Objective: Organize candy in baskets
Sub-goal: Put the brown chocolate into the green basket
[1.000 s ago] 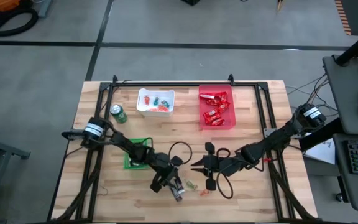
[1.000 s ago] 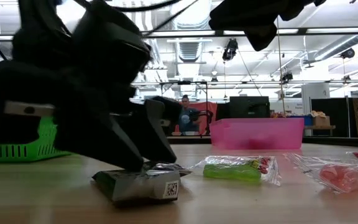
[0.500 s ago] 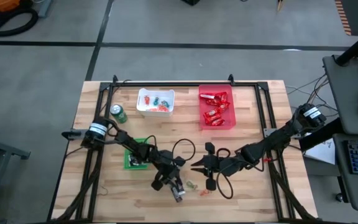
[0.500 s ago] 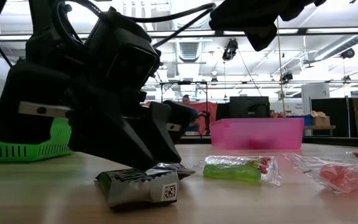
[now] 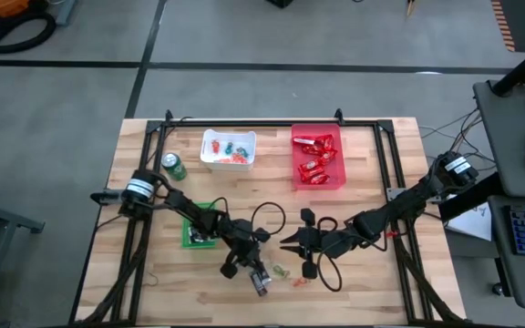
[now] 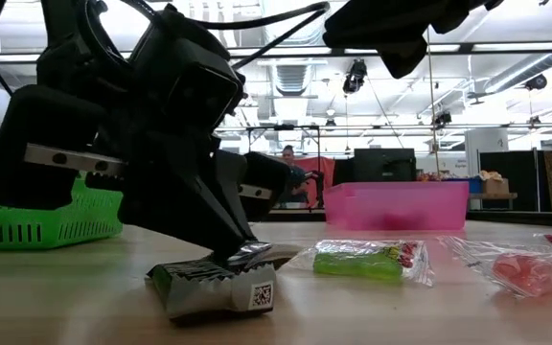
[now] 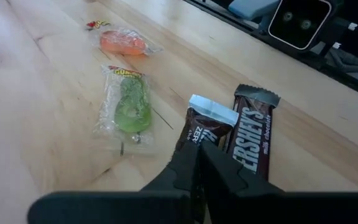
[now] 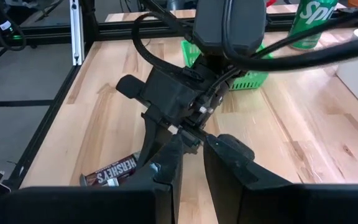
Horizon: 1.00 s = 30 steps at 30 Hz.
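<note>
My left gripper is low at the table's near middle, shut on a dark silver-ended mini bar. That bar lies on the wood beside a Hershey's bar. A green sweet in clear wrap and an orange one lie flat just beyond. My right gripper hangs above the table to their right, its fingers a little apart with nothing between them. The white basket and red basket at the far side hold candy. The green basket is half hidden by my left arm. My left gripper pinches the mini bar's wrapper at the end nearest the fingers, between its two fingertips. The fingers slant down onto it from the table's left and far side, along the bar. The bar's body lies on the table, its pinched end raised.
A green drink can stands left of the white basket. A black frame rail runs along the table's far edge and down its sides. Bare wood lies at the table's middle and near left. A person sits far off in the room.
My left gripper has stayed over the mini bar, turned slightly, and shut its fingers on the wrapper's end. The bar has shifted a little on the wood, its pinched end now raised. My right arm has kept still.
</note>
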Motion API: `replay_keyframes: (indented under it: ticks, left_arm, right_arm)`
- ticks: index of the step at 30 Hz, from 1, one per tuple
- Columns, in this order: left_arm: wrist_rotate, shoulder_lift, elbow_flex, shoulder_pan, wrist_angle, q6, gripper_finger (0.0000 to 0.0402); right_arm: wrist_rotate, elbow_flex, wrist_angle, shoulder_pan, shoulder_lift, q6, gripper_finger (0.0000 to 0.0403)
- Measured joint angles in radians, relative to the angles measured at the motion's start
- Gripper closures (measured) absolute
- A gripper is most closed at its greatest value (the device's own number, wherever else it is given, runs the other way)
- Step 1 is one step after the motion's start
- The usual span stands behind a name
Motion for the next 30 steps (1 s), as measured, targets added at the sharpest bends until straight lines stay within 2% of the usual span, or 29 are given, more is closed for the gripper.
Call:
replay_keyframes:
  ticks: [6, 12, 15, 20, 25, 30]
  left_arm:
    - [-0.046, -0.047, -0.012, 0.0, -0.008, -0.003, 0.0401]
    - [-0.125, -0.171, -0.013, 0.0, -0.098, -0.037, 0.0401]
    - [-0.217, -0.259, -0.013, 0.0, -0.242, -0.094, 0.0401]
    - [-0.356, -0.438, -0.011, -0.011, -0.61, -0.222, 0.0401]
    - [-0.437, -0.626, -0.011, -0.059, -0.815, -0.305, 0.0401]
    - [-0.641, -0.78, -0.013, -0.105, -1.09, -0.431, 0.0401]
  right_arm:
    - [0.0, 0.0, -0.001, 0.0, 0.0, 0.0, 0.0344]
    - [0.0, 0.0, 0.001, 0.0, 0.0, -0.003, 0.0344]
    - [0.0, 0.0, 0.002, 0.0, 0.0, -0.004, 0.0344]
    - [0.0, 0.0, 0.009, 0.0, 0.0, -0.007, 0.0344]
    - [0.0, 0.0, 0.026, 0.0, 0.0, -0.034, 0.0344]
    - [0.0, 0.0, 0.028, 0.0, 0.0, -0.047, 0.0344]
